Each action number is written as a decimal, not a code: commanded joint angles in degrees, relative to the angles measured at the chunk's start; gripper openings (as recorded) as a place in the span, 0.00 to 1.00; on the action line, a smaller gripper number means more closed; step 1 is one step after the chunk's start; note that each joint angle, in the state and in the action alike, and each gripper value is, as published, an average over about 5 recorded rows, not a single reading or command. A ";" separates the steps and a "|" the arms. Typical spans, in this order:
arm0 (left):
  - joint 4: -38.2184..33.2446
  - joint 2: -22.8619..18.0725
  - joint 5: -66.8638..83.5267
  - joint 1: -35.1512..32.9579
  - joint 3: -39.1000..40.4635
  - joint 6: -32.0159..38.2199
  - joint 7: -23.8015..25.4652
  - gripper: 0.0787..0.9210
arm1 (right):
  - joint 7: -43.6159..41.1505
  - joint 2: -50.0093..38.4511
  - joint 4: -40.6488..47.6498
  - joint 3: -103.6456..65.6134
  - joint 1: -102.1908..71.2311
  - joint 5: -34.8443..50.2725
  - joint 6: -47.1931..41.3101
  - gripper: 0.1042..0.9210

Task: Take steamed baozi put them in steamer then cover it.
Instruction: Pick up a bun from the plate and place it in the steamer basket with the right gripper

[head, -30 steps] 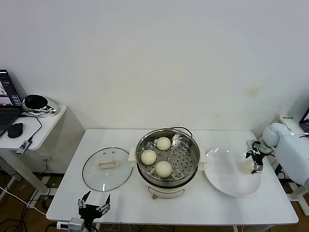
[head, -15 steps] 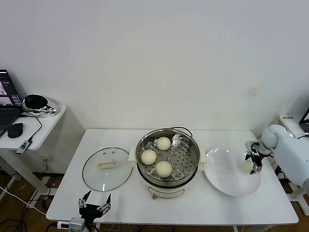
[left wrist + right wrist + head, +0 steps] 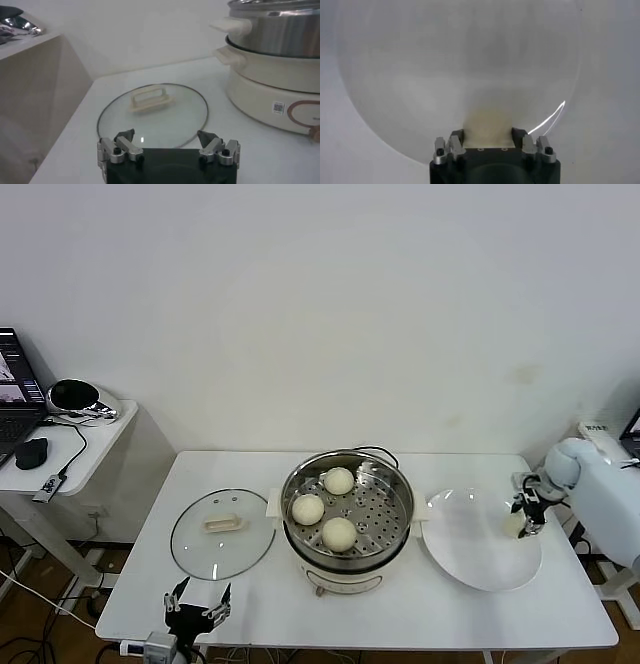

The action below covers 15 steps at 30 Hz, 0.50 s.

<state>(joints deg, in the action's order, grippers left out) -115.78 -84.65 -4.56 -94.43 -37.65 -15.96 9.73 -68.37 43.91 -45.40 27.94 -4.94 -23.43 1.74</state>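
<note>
Three steamed baozi (image 3: 339, 480) (image 3: 308, 509) (image 3: 339, 533) lie on the perforated tray of the steel steamer (image 3: 403, 490) at the table's middle. A further baozi (image 3: 514, 526) (image 3: 487, 124) rests at the right side of the white plate (image 3: 465, 549) (image 3: 445, 65), and my right gripper (image 3: 524, 520) (image 3: 488, 136) is shut on it, one finger on each side. The glass cover (image 3: 222, 534) (image 3: 152, 107) lies flat on the table left of the steamer (image 3: 275, 35). My left gripper (image 3: 197, 604) (image 3: 167, 137) waits open at the table's front left edge, short of the cover.
A lower side table (image 3: 95, 439) stands to the left with a laptop (image 3: 12, 399), a mouse (image 3: 31, 452) and a shiny black device (image 3: 75, 396). A dark cord (image 3: 375, 451) runs behind the steamer. The plate reaches close to the table's right edge.
My right gripper's fingers have closed onto the baozi on the plate and shifted slightly. The left arm, the cover and the three baozi in the steamer have stayed put.
</note>
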 commanded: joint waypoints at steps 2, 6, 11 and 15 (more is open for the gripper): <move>0.25 -0.13 -0.80 0.91 0.05 -0.68 -0.58 0.88 | -2.27 -5.21 -10.80 12.58 10.79 12.21 -4.87 0.60; 0.25 0.00 -0.92 1.44 0.07 -0.84 -0.82 0.88 | -3.66 -6.10 -17.73 26.46 24.58 21.30 -9.50 0.60; -0.25 0.42 -0.89 1.91 -0.02 -1.02 -1.02 0.88 | -4.52 -2.40 -22.24 39.64 38.60 29.94 -14.07 0.60; -0.88 0.83 -0.79 2.25 -0.22 -1.39 -1.13 0.88 | -4.77 2.02 -23.77 45.79 45.00 35.60 -17.19 0.60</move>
<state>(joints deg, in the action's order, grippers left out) -116.45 -83.93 -5.14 -92.51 -37.85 -16.99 8.71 -71.85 42.37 -61.49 54.84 21.03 -2.20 -8.48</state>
